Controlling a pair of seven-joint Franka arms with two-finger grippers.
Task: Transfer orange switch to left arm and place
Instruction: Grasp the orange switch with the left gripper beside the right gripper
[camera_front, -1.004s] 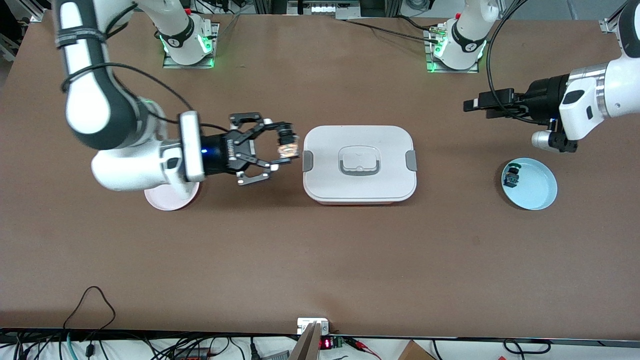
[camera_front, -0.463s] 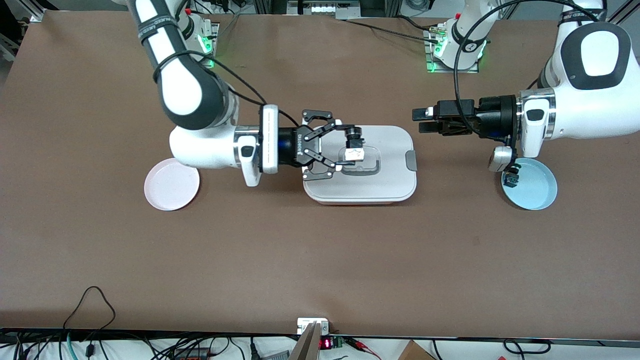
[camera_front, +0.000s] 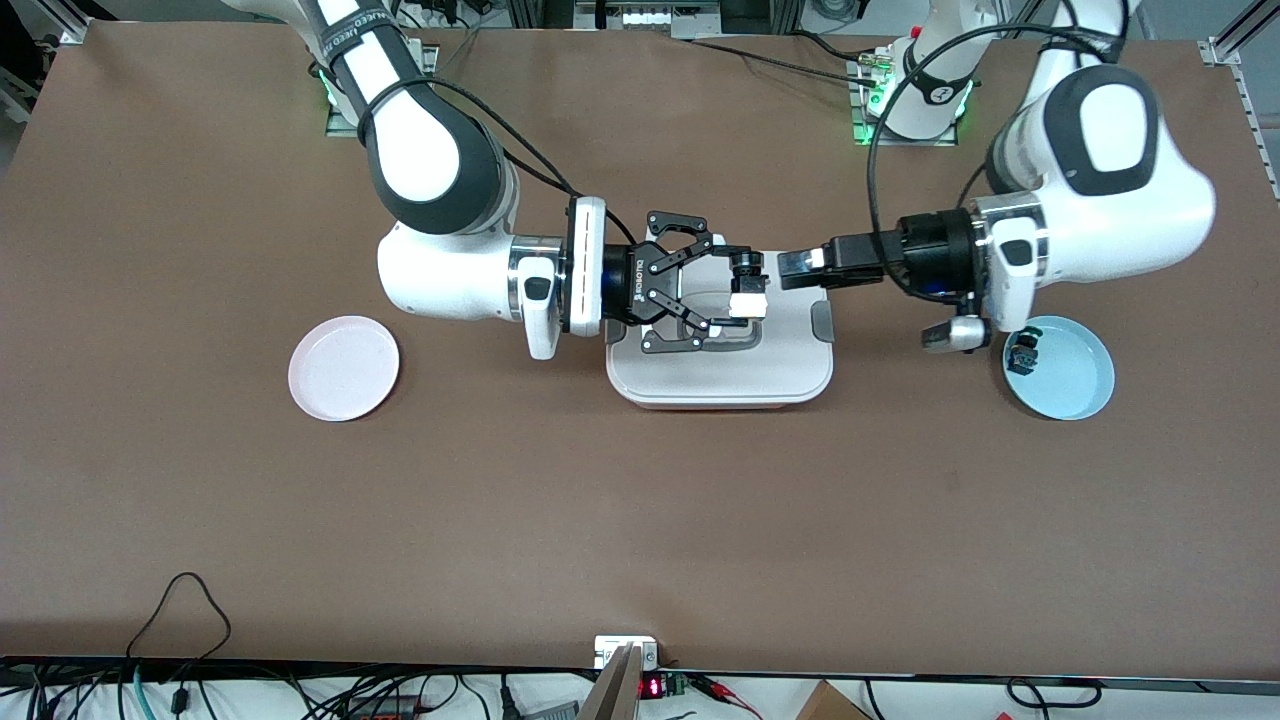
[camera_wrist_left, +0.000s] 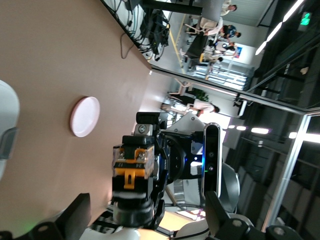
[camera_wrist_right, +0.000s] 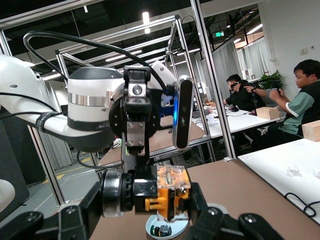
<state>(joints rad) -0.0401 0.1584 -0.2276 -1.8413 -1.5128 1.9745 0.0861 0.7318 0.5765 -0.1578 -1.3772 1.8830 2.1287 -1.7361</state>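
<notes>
My right gripper (camera_front: 736, 287) is shut on the orange switch (camera_front: 746, 292) and holds it in the air above the white box (camera_front: 790, 370), over the lid's handle recess. In the right wrist view the switch (camera_wrist_right: 165, 195) sits between the fingers of that gripper (camera_wrist_right: 146, 201), black barrel and orange band showing. My left gripper (camera_front: 797, 268) is open over the box's edge toward the left arm's end, pointing at the switch with its tips just short of it. In the left wrist view the switch (camera_wrist_left: 132, 175) shows between my left gripper's (camera_wrist_left: 146, 211) spread fingers.
A blue plate (camera_front: 1075, 380) with a small green-capped switch (camera_front: 1022, 352) lies on the table toward the left arm's end, partly under the left wrist. A pink plate (camera_front: 343, 367) lies toward the right arm's end.
The right arm carried the switch from beside the pink plate to above the box. The left arm swung in from over the blue plate's end until its gripper faces the switch.
</notes>
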